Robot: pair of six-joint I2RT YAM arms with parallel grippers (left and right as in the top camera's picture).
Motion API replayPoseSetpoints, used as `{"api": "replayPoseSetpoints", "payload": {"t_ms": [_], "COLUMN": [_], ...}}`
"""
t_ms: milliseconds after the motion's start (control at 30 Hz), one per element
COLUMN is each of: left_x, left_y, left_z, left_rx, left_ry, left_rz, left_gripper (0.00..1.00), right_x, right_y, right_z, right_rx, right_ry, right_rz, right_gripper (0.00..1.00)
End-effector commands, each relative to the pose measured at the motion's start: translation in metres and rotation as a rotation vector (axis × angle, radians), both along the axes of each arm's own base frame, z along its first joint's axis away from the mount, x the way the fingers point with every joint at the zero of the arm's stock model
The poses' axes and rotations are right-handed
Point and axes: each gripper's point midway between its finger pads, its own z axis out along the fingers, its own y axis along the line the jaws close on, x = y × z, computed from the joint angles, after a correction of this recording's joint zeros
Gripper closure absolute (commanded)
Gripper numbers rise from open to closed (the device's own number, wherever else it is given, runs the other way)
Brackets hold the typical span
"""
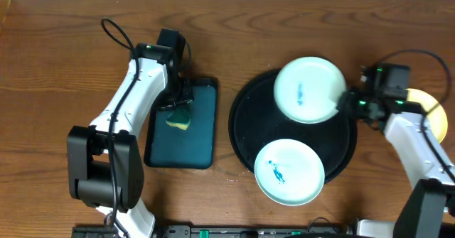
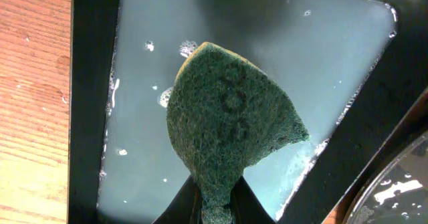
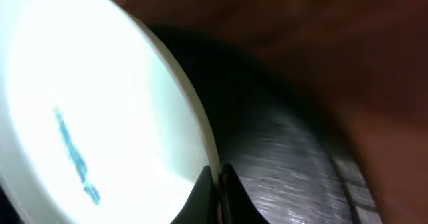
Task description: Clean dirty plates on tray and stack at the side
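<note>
The round black tray (image 1: 245, 117) holds two mint-white plates. The far plate (image 1: 307, 90) has a blue smear; my right gripper (image 1: 346, 99) is shut on its right rim and holds it tilted, seen close in the right wrist view (image 3: 100, 117) with the jaws (image 3: 217, 184) pinching the rim. The near plate (image 1: 289, 171), also smeared blue, lies at the tray's front edge. A pale yellow plate (image 1: 426, 114) lies on the table at far right, partly hidden by the right arm. My left gripper (image 1: 181, 104) is shut on a green-and-yellow sponge (image 2: 231, 124) above the teal tray.
The rectangular dark teal tray (image 1: 202, 142) sits left of the black tray and holds soapy water (image 2: 321, 63). The black tray's rim shows at the lower right of the left wrist view (image 2: 394, 190). Cables run over both arms.
</note>
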Motion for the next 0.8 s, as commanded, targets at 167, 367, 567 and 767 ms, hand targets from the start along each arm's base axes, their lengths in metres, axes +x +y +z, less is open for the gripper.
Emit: {"api": "replayPoseSetpoints", "payload": {"t_ms": [167,367,567,767], "left_x": [-0.001,-0.001,-0.001,-0.002], "left_y": [0.002,0.002,0.002,-0.001], "left_z": [-0.001,-0.001,-0.001,-0.001], "left_rx": [0.002,0.002,0.002,-0.014], "left_ry": [0.008,0.008,0.008,0.01], "left_rz": [-0.004,-0.004,-0.004,-0.005], "left_gripper": [0.88,0.88,0.88,0.89], "right_x": [0.018,0.034,0.01,-0.069], "right_y": [0.052,0.063,0.065,0.054], "right_z": [-0.038,-0.022,0.033,0.024], "right_rx": [-0.147,-0.097,-0.148,-0.171], "right_ry": [0.017,-0.039,-0.006,0.275], "right_rz": [0.076,0.075,0.224,0.288], "right_gripper": [0.99,0.71,0.63,0.69]}}
